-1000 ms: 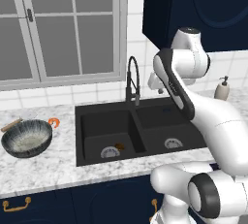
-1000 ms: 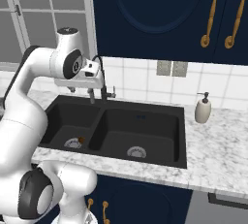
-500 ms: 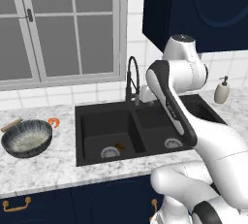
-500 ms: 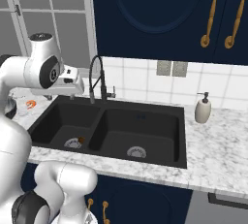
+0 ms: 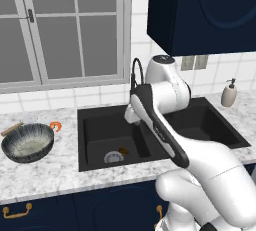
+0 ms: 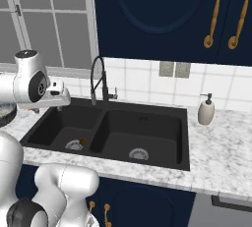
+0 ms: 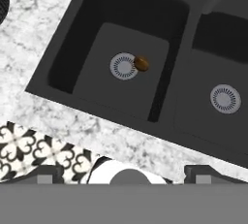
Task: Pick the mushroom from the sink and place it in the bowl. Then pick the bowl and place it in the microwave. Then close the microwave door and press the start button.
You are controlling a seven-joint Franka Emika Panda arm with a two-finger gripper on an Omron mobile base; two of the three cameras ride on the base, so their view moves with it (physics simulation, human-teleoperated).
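The small brown mushroom (image 7: 141, 63) lies in the left basin of the black sink (image 7: 72, 39), touching the right side of the silver drain (image 7: 124, 66). It also shows beside the drain in both base views (image 5: 123, 151) (image 6: 82, 141). My gripper (image 7: 125, 169) hangs high above the sink's front edge. It is open, its fingertips (image 7: 46, 172) wide apart with nothing between them. The wide streaked bowl (image 5: 27, 142) stands on the counter left of the sink (image 5: 100, 125). The microwave and the microwave door are out of view.
The tall black gooseneck faucet (image 5: 135, 70) (image 6: 98, 81) rises behind the divider between the basins. A soap dispenser (image 6: 206, 110) stands on the counter to the right. A small orange item (image 5: 55, 125) lies between bowl and sink. Dark blue cabinets hang above.
The arm has swung left and a little down, from near the faucet to above the left basin. The mushroom and the bowl have not moved.
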